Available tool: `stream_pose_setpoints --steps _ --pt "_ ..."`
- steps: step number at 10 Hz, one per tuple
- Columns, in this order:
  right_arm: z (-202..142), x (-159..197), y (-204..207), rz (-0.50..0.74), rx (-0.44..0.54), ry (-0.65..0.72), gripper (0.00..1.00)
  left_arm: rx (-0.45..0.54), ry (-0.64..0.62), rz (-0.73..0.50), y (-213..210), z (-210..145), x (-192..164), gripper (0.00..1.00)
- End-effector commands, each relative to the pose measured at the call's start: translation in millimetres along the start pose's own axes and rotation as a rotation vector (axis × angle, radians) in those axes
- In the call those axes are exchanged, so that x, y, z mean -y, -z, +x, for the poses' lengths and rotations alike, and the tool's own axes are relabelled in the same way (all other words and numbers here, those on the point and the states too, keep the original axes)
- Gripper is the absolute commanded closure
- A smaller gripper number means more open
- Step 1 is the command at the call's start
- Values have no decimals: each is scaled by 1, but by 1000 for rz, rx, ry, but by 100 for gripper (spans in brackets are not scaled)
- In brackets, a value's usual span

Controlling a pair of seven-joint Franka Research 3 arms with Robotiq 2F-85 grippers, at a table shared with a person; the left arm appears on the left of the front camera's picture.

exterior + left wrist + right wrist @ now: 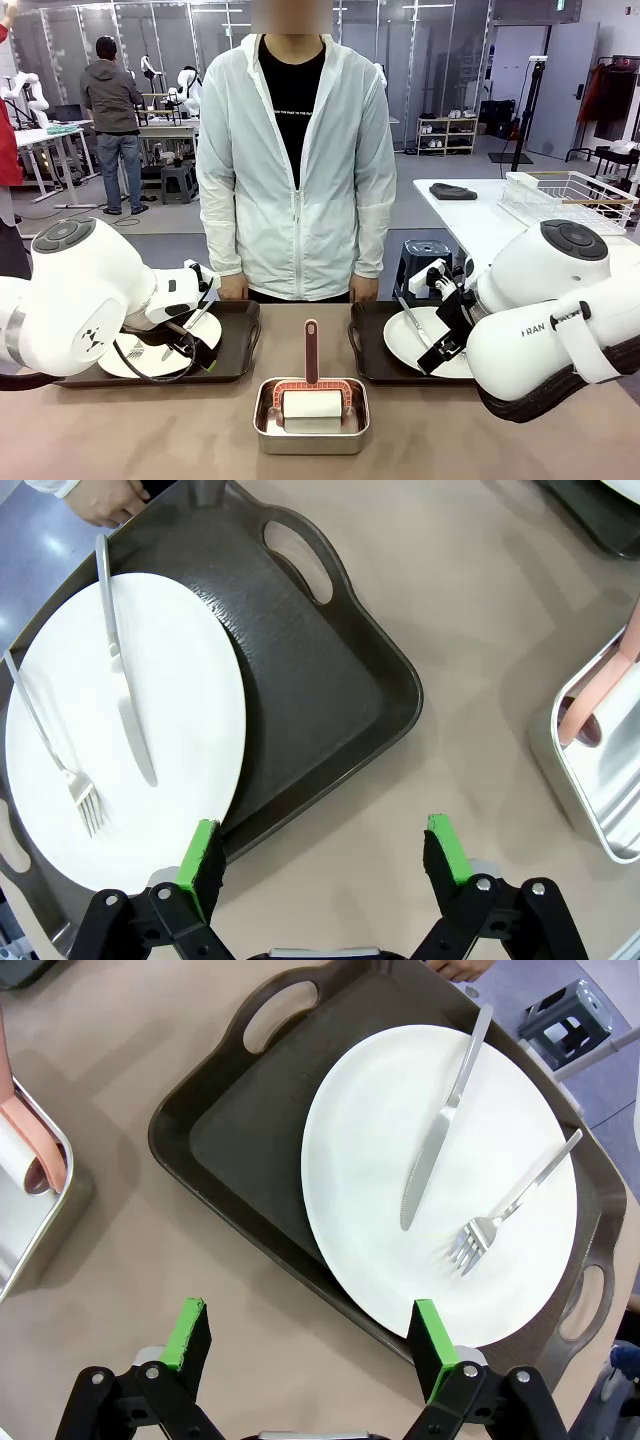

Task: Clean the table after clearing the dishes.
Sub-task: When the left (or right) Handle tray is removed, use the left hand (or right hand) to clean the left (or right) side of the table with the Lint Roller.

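Tan table (150, 440), 2 dark trays (320, 710), each holding white plate (440, 1170), knife (440, 1125), fork (510, 1200)

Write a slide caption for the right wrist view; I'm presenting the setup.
Open right gripper over the table at the edge of a dark tray holding a white plate with knife and fork.

Tan table (130, 435) carries a dark left tray (238, 335) and a dark right tray (368, 350) along its far edge, apart. A steel pan (262, 425) sits between them, nearer the robot.

The left arm (85, 300) and right arm (545, 330) are glossy white with round grey joint caps (62, 235), black lettering on the right, and black jaws with green pads (200, 852).
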State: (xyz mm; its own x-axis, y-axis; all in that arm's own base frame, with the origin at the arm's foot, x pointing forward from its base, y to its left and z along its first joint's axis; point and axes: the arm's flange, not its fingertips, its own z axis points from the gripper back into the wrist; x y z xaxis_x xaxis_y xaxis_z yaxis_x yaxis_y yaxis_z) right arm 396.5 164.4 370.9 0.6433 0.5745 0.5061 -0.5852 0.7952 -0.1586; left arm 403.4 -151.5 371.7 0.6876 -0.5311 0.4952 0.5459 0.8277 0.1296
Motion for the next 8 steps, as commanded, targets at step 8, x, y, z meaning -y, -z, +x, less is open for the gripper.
stream_pose_setpoints --steps 8 --pt "79 52 -53 174 4 164 0 -133 -92 -256 -73 53 -52 0"
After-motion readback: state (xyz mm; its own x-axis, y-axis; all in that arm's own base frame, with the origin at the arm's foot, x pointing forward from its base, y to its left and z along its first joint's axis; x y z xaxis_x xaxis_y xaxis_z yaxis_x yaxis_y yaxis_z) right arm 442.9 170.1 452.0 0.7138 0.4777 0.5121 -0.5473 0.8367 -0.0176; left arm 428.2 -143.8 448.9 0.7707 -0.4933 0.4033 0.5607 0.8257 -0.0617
